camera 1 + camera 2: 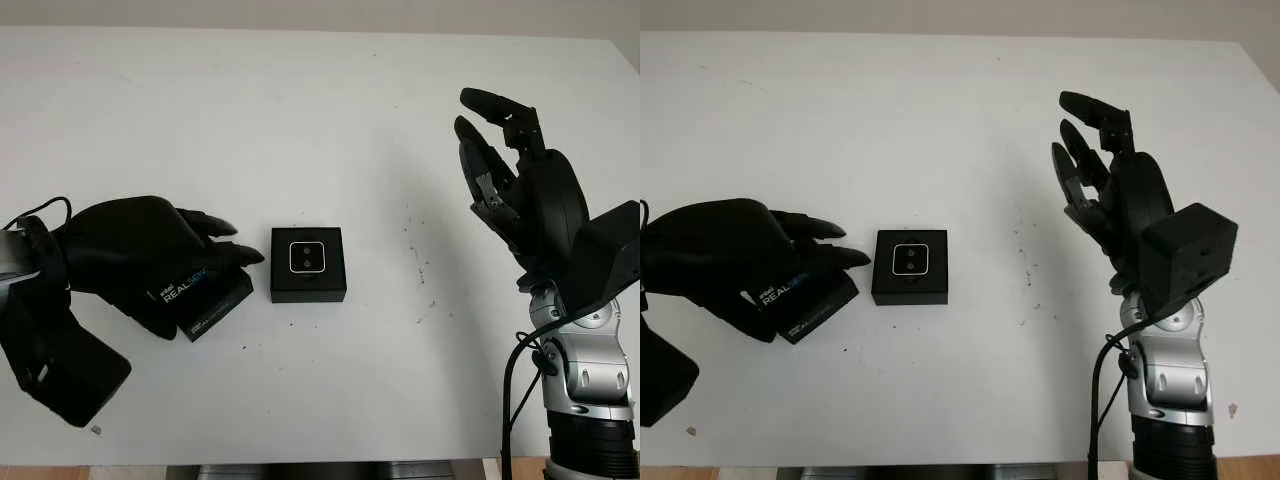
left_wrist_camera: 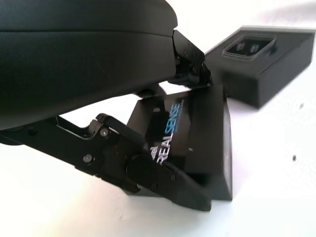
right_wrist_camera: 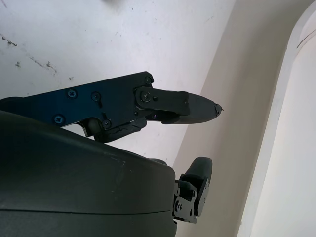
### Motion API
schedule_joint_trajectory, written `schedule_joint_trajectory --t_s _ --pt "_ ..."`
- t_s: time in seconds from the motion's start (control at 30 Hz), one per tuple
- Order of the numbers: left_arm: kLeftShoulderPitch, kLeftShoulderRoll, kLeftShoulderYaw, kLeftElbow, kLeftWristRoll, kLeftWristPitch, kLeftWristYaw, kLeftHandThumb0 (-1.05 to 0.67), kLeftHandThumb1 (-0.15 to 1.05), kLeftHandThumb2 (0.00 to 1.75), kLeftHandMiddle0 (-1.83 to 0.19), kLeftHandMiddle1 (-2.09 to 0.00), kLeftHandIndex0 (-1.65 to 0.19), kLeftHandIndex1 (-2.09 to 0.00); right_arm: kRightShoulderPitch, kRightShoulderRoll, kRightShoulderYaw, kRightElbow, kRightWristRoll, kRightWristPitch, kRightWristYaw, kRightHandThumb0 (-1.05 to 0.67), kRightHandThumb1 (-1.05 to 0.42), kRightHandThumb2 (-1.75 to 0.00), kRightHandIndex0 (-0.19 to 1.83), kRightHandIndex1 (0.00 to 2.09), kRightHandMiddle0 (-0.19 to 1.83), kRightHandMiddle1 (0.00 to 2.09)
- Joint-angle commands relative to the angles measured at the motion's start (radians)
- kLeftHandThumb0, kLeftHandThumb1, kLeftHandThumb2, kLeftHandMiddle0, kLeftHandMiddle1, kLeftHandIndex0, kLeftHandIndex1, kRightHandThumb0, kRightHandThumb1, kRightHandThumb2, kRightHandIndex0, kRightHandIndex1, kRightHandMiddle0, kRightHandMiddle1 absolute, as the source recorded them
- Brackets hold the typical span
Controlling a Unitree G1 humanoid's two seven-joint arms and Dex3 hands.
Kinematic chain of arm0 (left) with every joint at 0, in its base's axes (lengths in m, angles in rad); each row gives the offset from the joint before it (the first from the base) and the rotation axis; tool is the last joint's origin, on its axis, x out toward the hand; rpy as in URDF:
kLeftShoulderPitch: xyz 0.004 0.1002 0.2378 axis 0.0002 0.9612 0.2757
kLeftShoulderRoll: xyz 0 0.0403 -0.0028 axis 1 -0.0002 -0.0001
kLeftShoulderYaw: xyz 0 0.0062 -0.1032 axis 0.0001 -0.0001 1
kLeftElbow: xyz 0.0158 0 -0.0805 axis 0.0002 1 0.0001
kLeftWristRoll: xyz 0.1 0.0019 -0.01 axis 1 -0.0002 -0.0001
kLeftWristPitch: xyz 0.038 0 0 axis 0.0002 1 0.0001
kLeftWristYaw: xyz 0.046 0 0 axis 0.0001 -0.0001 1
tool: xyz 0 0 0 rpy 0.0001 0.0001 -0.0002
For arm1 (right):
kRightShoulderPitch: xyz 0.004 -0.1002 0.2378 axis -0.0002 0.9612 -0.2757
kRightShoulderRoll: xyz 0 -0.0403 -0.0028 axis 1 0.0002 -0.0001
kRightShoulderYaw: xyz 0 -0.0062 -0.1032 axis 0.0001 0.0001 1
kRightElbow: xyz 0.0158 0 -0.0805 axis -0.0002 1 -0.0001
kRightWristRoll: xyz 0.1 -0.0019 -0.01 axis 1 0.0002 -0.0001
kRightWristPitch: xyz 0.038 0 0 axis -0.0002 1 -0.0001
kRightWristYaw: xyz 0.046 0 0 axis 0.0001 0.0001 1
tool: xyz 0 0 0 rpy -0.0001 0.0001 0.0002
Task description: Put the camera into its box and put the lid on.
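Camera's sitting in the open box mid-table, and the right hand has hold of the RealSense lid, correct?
Not quite: the left hand is closing around the RealSense lid, as the left wrist view shows. The right hand is raised and open. The camera does sit in the box.

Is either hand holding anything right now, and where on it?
The left hand holds nothing yet; it is closing around the RealSense lid across its printed top and edge. The right hand holds nothing, raised above the table.
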State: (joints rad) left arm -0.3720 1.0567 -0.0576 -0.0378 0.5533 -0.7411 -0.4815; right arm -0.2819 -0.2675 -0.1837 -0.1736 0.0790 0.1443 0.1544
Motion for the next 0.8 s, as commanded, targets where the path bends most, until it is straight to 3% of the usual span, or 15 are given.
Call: schedule_joint_trajectory --t_s 0.0,0.03,0.17,0.3,0.47,0.53,0.57,0.6,0.67,0.77 --pt "-0.020 -0.012 -0.002 0.023 0.029 -0.041 0.041 -0.26 1.04 0.11 -0.50 -1.94 -0.24 -1.54 0.013 -0.006 0.002 -0.026 -0.001 -0.003 0.000 -0.55 -1.05 -0.43 0.23 0.04 -0.19 0.97" --pt "-0.028 -0.014 -0.005 0.029 0.040 -0.056 0.055 -0.27 1.04 0.15 -0.56 -2.03 -0.20 -1.70 0.015 -0.007 0.005 -0.026 -0.004 -0.006 0.000 -0.55 -1.05 -0.43 0.23 0.04 -0.19 0.96" --pt "-0.045 -0.025 -0.012 0.040 0.070 -0.092 0.085 -0.38 1.05 0.30 -0.49 -2.09 -0.11 -2.03 0.015 -0.004 0.013 -0.018 -0.019 -0.022 -0.008 -0.54 -1.05 -0.43 0.25 0.05 -0.19 1.01" --pt "-0.048 -0.046 -0.014 0.018 0.052 -0.055 0.064 -0.41 1.05 0.31 -0.52 -2.09 -0.18 -2.09 0.014 0.008 0.025 -0.023 -0.023 -0.004 -0.016 -0.55 -1.05 -0.42 0.26 0.06 -0.19 1.05" --pt "-0.042 -0.092 0.010 -0.030 0.021 0.059 0.052 -0.43 1.05 0.33 -0.75 -2.09 -0.35 -2.09 0.017 0.004 0.041 -0.008 -0.041 -0.020 -0.016 -0.57 -1.05 -0.42 0.30 0.09 -0.19 1.12" --pt "-0.049 -0.101 0.018 -0.070 0.011 0.144 0.016 -0.43 1.05 0.33 -0.80 -2.09 -0.34 -2.09 0.016 0.004 0.043 -0.006 -0.043 -0.019 -0.017 -0.57 -1.05 -0.42 0.32 0.10 -0.19 1.14" --pt "-0.066 -0.110 0.019 -0.116 -0.011 0.241 -0.046 -0.43 1.05 0.34 -0.80 -2.09 -0.31 -2.09 0.015 0.007 0.043 -0.006 -0.041 -0.015 -0.017 -0.57 -1.05 -0.41 0.32 0.10 -0.19 1.14" --pt "-0.087 -0.124 0.018 -0.164 -0.033 0.350 -0.114 -0.42 1.05 0.32 -0.64 -2.09 -0.18 -2.09 0.014 0.010 0.043 -0.005 -0.040 -0.013 -0.018 -0.56 -1.05 -0.40 0.33 0.10 -0.19 1.16" --pt "-0.125 -0.158 0.012 -0.242 -0.062 0.531 -0.212 -0.40 1.05 0.30 -0.59 -2.09 -0.15 -2.08 0.011 0.013 0.046 -0.002 -0.041 -0.014 -0.019 -0.55 -1.05 -0.40 0.33 0.11 -0.19 1.18" --pt "-0.187 -0.215 -0.012 -0.325 -0.065 0.730 -0.290 -0.37 1.05 0.29 -0.63 -2.09 -0.16 -2.00 0.008 0.019 0.052 0.006 -0.041 -0.026 -0.019 -0.55 -1.05 -0.39 0.34 0.12 -0.19 1.22"
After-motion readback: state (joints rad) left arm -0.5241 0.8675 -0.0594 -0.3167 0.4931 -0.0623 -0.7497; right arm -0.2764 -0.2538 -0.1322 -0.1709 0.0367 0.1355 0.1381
